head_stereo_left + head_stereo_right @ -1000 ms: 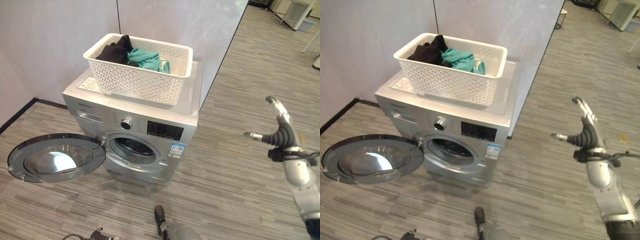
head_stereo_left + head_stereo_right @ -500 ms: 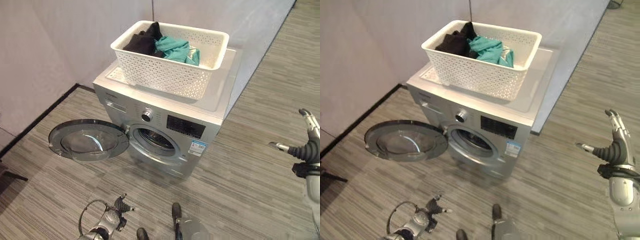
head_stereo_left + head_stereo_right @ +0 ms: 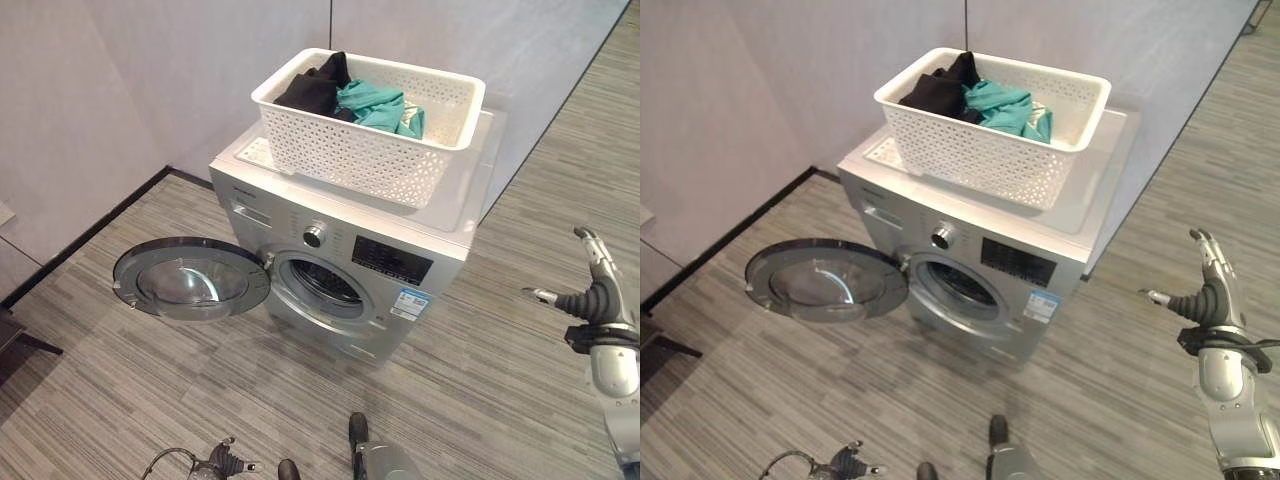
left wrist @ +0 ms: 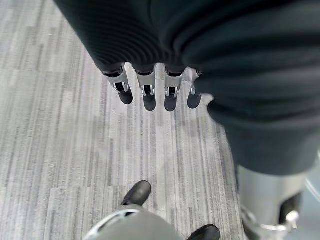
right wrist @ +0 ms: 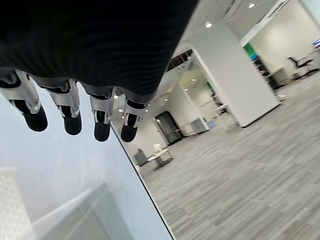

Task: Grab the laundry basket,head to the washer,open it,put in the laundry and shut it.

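A white basket (image 3: 372, 135) is sitting on top of the silver washer (image 3: 350, 262), toward its back. Black clothes (image 3: 312, 89) and teal clothes (image 3: 378, 105) are lying inside it, piled at one end. The washer's round door (image 3: 190, 278) is hanging wide open (swung out to the robot's left over the grey striped floor (image 3: 480, 380)), exposing the dark drum (image 3: 325, 288). The right hand (image 3: 588, 296) is hovering well to the right of the washer, fingers spread and holding nothing. The left hand (image 3: 222, 465) is peeking in at the bottom edge.

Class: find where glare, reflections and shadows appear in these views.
Left eye view: the open round glass door of the silver washing machine carries a pale reflection and casts a soft shadow on the grey wood-grain floor. Right wrist view: small round ceiling lights glare bright.
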